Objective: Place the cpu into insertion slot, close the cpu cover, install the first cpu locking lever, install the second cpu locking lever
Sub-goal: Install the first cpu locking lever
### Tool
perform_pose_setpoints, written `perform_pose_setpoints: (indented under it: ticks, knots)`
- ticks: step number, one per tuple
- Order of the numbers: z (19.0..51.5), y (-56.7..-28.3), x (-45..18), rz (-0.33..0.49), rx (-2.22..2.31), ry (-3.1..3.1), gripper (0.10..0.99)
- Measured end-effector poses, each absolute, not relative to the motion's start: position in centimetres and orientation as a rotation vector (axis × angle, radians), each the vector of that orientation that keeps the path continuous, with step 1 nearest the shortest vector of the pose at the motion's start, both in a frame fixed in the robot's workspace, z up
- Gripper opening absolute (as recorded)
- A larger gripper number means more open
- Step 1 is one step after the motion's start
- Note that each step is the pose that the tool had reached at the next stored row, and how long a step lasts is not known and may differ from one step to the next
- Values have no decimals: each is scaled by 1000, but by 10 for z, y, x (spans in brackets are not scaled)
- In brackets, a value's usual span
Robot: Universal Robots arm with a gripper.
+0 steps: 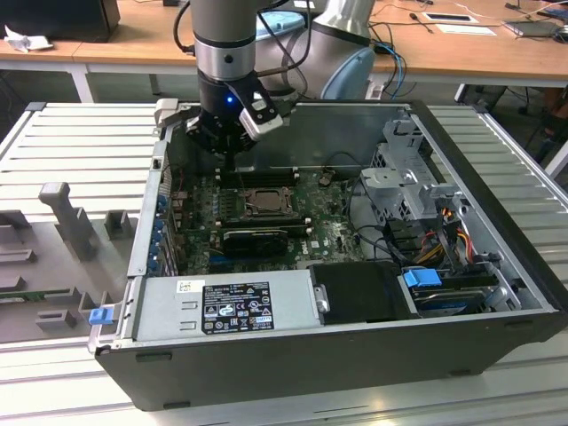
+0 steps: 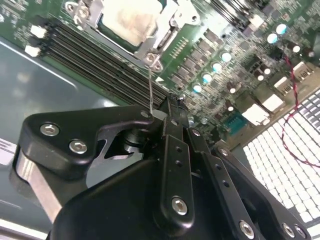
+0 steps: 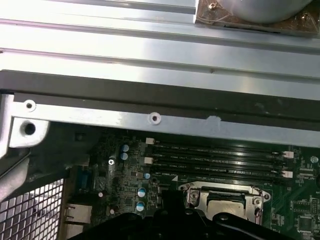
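The cpu (image 2: 131, 21) lies flat in the insertion slot (image 1: 245, 197) on the motherboard, its pale silver top showing through the window of the cpu cover (image 2: 167, 31), which is down over it. In the first wrist view the cpu (image 3: 226, 208) and cover (image 3: 193, 198) sit just past the gripper's dark body. A thin wire locking lever (image 2: 150, 87) rises from the socket corner towards the gripper (image 2: 176, 105), whose fingers are shut, and ends right beside the tips. In the exterior view the gripper (image 1: 232, 165) hangs over the memory slots behind the socket.
Long black memory slots (image 3: 215, 160) run between the socket and the case wall (image 3: 150, 118). A black heatsink bar (image 1: 256, 238) lies in front of the socket. The power supply (image 1: 226, 306) and drive cage (image 1: 408, 177) stand inside the case. A red wire (image 2: 290, 100) crosses the vent grille.
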State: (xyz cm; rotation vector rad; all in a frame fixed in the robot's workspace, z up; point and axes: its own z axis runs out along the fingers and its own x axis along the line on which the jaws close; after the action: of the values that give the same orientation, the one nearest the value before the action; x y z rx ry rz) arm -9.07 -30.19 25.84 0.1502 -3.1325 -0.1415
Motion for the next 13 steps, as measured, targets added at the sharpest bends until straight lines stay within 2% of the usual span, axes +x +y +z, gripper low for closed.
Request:
perform_pose_setpoints:
  ticks: [13]
  knots:
    - [257,-302,-49,-147,149,-3132,106]
